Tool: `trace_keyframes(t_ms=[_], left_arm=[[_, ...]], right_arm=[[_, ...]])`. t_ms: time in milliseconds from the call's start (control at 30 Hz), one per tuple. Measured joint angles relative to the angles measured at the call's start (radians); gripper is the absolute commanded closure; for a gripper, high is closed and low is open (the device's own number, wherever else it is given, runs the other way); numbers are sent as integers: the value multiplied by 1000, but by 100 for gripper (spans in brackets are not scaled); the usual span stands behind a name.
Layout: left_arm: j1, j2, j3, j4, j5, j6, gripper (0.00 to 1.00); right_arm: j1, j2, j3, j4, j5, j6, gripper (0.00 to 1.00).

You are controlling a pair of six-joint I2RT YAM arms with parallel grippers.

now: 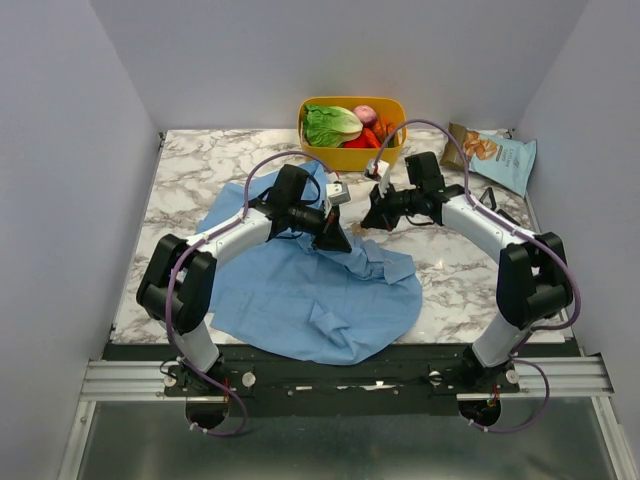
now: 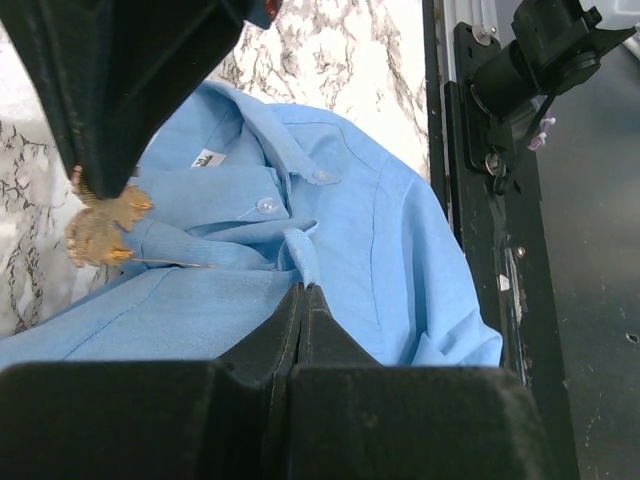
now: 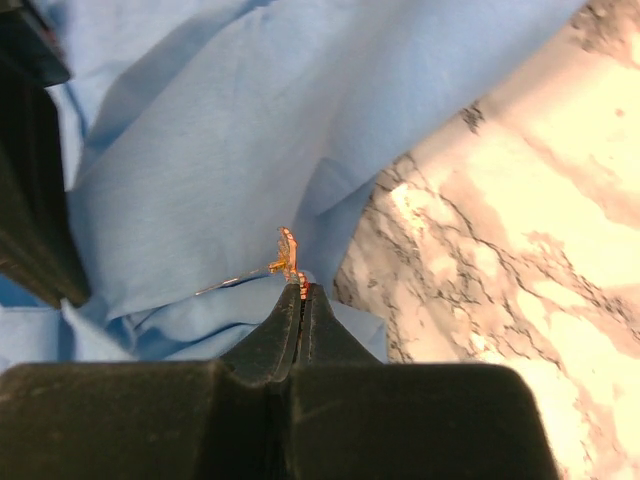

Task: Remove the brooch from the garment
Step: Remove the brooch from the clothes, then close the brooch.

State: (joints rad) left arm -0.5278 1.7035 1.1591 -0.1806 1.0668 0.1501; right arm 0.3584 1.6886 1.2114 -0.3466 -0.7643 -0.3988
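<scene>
The garment, a light-blue shirt, lies crumpled on the marble table; its collar and buttons show in the left wrist view. My left gripper is shut on a fold of its cloth. My right gripper is shut on the brooch, a tiny orange-tan ornament at its fingertips. The thin pin points toward the front along the cloth. The brooch also shows in the left wrist view, under the right gripper's dark fingers. I cannot tell if the pin tip is still in the cloth.
A yellow bin with lettuce and other vegetables stands at the back centre. A snack bag lies at the back right. Bare marble lies right of the shirt. The black table rail runs along the near edge.
</scene>
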Motion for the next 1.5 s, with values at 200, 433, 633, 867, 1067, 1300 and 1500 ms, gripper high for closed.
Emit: trace_keyframes(t_ms=[200, 433, 633, 867, 1067, 1300, 1500], left_arm=[[0, 0, -2, 14, 0, -14, 100], [3, 0, -6, 27, 0, -27, 100], [4, 0, -6, 30, 0, -29, 99], [4, 0, -6, 34, -11, -44, 70], [11, 0, -9, 76, -63, -84, 60], [45, 0, -47, 166, -111, -161, 56], [58, 0, -55, 212, -133, -206, 51]], right_arm=[[2, 2, -3, 40, 74, 34, 99], [-10, -16, -3, 53, 110, 68, 99], [-75, -45, -3, 80, 110, 124, 99], [-163, -51, -2, 81, -28, 156, 99], [-175, -51, 16, 18, -237, 143, 99], [-200, -51, 20, -14, -420, 139, 99], [-217, -51, 20, -20, -546, 139, 99]])
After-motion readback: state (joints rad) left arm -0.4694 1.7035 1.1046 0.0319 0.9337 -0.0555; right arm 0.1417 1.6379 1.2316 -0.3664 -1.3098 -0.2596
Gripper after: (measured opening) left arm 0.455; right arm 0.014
